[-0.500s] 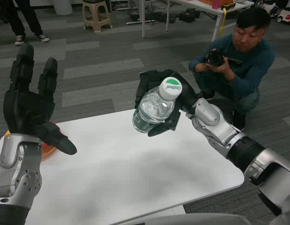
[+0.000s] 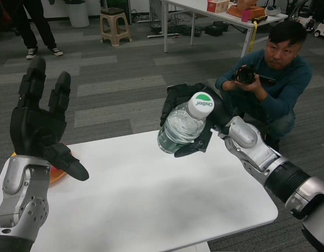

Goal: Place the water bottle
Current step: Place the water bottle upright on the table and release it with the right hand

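Observation:
My right hand (image 2: 189, 118) grips a clear water bottle (image 2: 180, 128) with a white and green cap (image 2: 201, 104). The bottle hangs tilted above the far edge of the white table (image 2: 151, 205), cap towards me and to the right. The fingers wrap around its far side. My left hand (image 2: 39, 123) is raised at the left over the table's corner, fingers spread upward, holding nothing.
An orange plate (image 2: 56, 173) lies at the table's left edge, mostly hidden behind my left hand. A crouching person (image 2: 272, 79) with a camera is just beyond the table's far right. A stool (image 2: 115, 23), another table and a standing person's legs (image 2: 36, 26) are farther back.
The whole picture has shifted down and right, so the camera moved. The hands and the bottle keep the same pose relative to the table.

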Robot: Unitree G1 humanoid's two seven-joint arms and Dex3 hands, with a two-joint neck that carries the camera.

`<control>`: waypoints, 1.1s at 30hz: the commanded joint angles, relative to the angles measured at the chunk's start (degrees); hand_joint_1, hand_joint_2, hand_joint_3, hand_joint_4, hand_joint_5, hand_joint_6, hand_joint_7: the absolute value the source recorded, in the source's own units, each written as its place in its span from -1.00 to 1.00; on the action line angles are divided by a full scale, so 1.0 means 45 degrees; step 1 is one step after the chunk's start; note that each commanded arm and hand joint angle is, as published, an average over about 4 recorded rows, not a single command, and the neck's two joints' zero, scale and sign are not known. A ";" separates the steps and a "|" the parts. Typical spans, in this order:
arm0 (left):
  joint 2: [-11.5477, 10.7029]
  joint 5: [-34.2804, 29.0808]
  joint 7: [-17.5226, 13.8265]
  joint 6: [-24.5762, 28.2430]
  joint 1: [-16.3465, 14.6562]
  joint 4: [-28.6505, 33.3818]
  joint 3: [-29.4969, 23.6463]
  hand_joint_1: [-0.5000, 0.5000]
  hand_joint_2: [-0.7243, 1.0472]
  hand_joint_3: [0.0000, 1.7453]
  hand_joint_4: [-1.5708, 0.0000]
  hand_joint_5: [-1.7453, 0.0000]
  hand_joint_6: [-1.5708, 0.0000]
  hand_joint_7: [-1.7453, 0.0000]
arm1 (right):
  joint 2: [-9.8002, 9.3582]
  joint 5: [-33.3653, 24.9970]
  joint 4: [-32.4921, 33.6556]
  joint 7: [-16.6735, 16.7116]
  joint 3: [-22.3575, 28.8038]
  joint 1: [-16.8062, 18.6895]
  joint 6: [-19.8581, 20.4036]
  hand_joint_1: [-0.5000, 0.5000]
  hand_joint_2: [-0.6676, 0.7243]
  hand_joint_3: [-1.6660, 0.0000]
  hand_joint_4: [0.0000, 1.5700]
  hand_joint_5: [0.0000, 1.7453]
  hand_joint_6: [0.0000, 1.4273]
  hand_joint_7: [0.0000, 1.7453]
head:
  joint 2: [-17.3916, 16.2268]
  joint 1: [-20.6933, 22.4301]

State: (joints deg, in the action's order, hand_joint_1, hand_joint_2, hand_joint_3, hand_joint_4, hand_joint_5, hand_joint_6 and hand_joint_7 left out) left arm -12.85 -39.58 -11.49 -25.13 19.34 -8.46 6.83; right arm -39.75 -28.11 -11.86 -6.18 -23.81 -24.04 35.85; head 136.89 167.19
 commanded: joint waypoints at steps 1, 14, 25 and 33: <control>-0.0079 -0.0013 0.0052 -0.0022 -0.0220 0.0167 -0.0078 -0.96 -0.90 -0.90 1.00 0.88 1.00 1.00 | -0.0074 -0.0178 0.0155 0.0143 0.0155 0.0040 0.0080 0.67 -0.18 -0.40 0.78 0.17 0.64 0.20 | -0.0001 -0.0013; -0.0074 -0.0013 0.0052 -0.0012 -0.0215 0.0181 -0.0093 -0.96 -0.90 -0.93 1.00 0.88 1.00 1.00 | -0.0133 -0.0178 -0.0236 0.0143 0.0262 0.0040 0.0080 0.67 -0.18 -0.43 0.78 0.19 0.64 0.20 | 0.1773 0.0751; -0.0084 -0.0013 0.0052 -0.0002 -0.0254 0.0181 -0.0093 -0.96 -0.90 -0.90 1.00 0.88 1.00 1.00 | -0.0094 -0.0178 -0.1154 0.0143 0.0565 0.0216 0.0080 0.67 -0.18 -0.43 0.78 0.14 0.64 0.18 | 0.1731 0.0573; -0.0093 -0.0013 0.0052 -0.0002 -0.0274 0.0181 -0.0093 -0.96 -0.90 -0.95 1.00 0.88 1.00 1.00 | 0.0141 -0.0159 -0.2004 0.0143 0.0809 0.0392 0.0090 0.67 -0.18 -0.38 0.78 0.17 0.60 0.20 | 0.1655 0.0459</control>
State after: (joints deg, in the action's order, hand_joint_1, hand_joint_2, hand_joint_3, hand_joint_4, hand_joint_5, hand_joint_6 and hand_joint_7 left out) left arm -12.88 -39.58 -11.47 -25.12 19.18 -8.31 6.71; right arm -39.64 -28.13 -20.14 -6.18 -21.54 -22.59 35.92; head 144.37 169.35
